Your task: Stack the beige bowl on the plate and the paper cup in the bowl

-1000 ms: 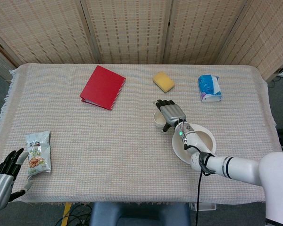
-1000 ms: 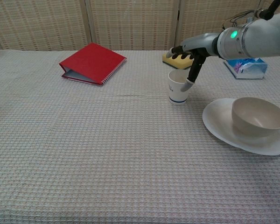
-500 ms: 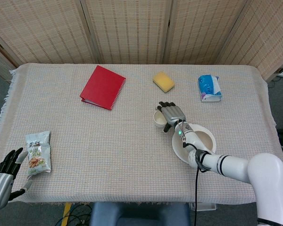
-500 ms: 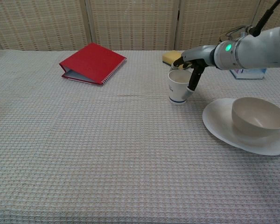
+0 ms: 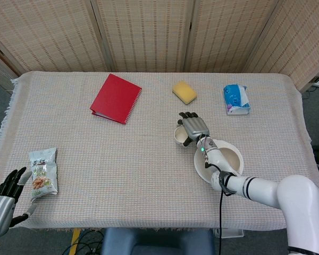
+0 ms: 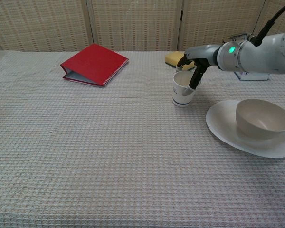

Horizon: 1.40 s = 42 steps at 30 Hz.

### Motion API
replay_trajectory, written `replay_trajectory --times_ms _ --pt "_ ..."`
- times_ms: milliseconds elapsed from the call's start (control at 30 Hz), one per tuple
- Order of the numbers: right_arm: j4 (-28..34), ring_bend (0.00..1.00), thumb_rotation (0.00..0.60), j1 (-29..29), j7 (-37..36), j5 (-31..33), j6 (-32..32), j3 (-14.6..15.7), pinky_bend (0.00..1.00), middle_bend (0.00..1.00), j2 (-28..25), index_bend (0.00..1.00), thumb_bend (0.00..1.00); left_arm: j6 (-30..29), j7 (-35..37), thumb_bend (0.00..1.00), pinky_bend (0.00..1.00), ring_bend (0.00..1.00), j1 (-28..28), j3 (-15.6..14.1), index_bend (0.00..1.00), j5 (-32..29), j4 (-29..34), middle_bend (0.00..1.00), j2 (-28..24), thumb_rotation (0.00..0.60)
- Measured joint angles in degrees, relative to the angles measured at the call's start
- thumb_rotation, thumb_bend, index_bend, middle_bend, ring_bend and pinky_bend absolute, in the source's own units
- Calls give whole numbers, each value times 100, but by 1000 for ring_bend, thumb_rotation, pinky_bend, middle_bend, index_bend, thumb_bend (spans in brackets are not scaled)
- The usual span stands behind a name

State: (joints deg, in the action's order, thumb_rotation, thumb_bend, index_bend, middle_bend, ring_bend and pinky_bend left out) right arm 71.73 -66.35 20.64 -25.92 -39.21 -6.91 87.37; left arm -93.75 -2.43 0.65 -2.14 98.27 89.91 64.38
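The tabletop (image 5: 149, 175) carries all items, under a woven cloth. The plate (image 6: 228, 129) lies toward the front right corner, and the beige bowl (image 6: 262, 118) already sits on it, so by judgement only the cup step remains. The red notebook (image 5: 116, 98) lies near the rear edge, left of centre; no writing is legible on its cover. The tissue pack (image 5: 236, 99) lies near the rear right corner, its blue print too small to read. The yellow sponge (image 5: 184, 92) lies near the rear edge, right of centre. The snack packet (image 5: 42, 171) lies near the front left corner; its label shows a picture, but the text cannot be read. The paper cup (image 6: 183, 89) stands just beside the plate's left rim, toward the table centre, tilted slightly, its long axis near vertical and its mouth up; a dark band rings its base, and no brand is legible. The right hand (image 5: 193, 127) is over the cup with its fingers (image 6: 196, 79) grasping the rim. The bowl lies to the right of this hand and toward the front edge. The left hand (image 5: 4, 199) rests released, fingers apart, at the front left corner, far from the cup; the right arm is the nearer one.
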Motion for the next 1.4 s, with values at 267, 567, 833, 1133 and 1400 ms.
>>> replay_trajectory --times_ms 267,567,833,1133,1400 --pt "531 0 600 99 -32 -119 -153 -111 0 65 -346 405 200 -16 -71 276 285 3 0 -19 0 57 -8 69 25 600" --pt "2297 0 600 338 -219 -251 -303 -337 0 65 -1779 405 216 45 -457 276 285 3 13 -18 0 78 -44 69 160 600" --pt "3625 0 600 821 -719 -547 120 -420 0 57 -3686 405 244 18 -1016 276 285 3 -11 -19 0 174 -29 69 402 600" --pt "3957 0 600 1786 -1656 -1876 778 -417 0 57 -4601 405 244 149 -1289 276 285 3 48 -28 0 220 -23 69 542 600" --pt "3451 0 600 2461 -2559 -3057 1128 -391 0 52 -4530 405 254 247 -1456 276 285 3 71 -70 0 235 -30 69 628 600"
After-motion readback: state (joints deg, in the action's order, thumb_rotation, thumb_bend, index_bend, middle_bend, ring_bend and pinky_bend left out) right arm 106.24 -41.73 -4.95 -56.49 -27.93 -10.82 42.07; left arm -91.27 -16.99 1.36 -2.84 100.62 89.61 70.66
